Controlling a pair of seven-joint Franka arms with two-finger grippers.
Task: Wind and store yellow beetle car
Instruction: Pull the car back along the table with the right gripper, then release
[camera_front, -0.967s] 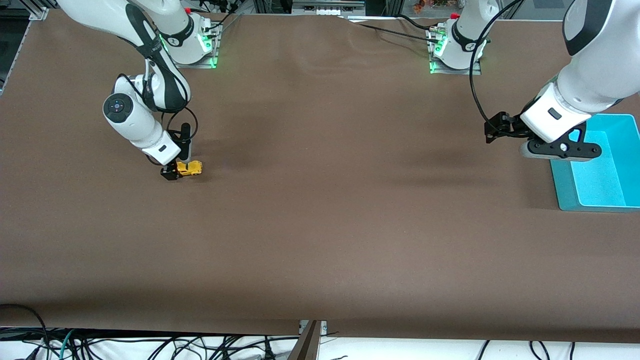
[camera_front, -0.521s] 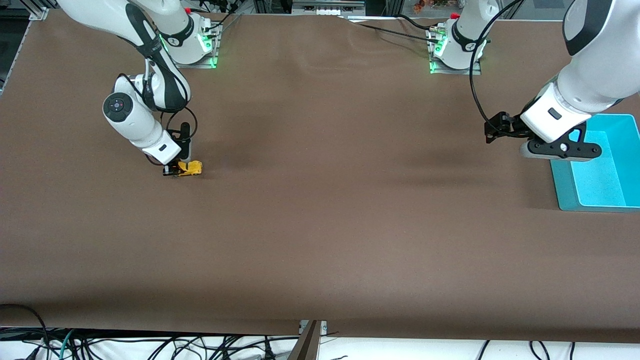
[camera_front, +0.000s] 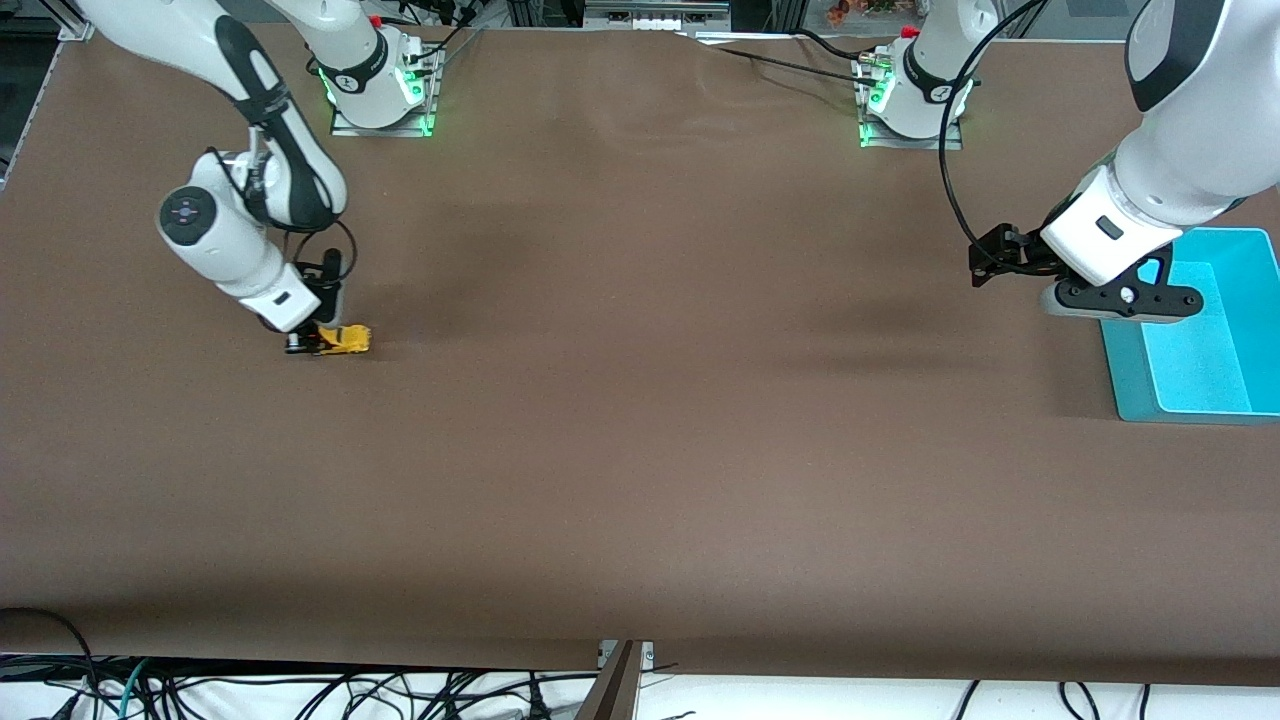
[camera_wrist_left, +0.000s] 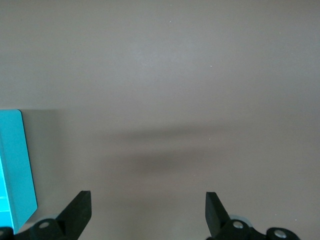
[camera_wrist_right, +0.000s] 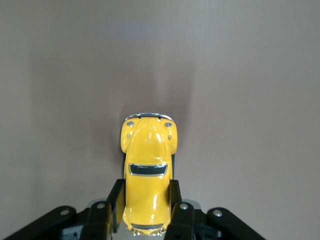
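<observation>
Between the right gripper's (camera_wrist_right: 146, 212) jaws, the yellow beetle car's (camera_wrist_right: 147, 172) wheels are hidden.

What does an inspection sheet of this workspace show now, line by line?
Surface: brown cloth-covered table, slightly wrinkled.
Job's things: small yellow beetle-shaped toy car, on the table toward the right arm's end; open turquoise plastic bin at the left arm's end.
Clutter: nothing seen.
Grippers: right gripper shut on the car's sides; left gripper open, waiting by the bin's edge.
Cables: black cable looping along the left arm.
Surroundings: tangled cables below the table edge.
</observation>
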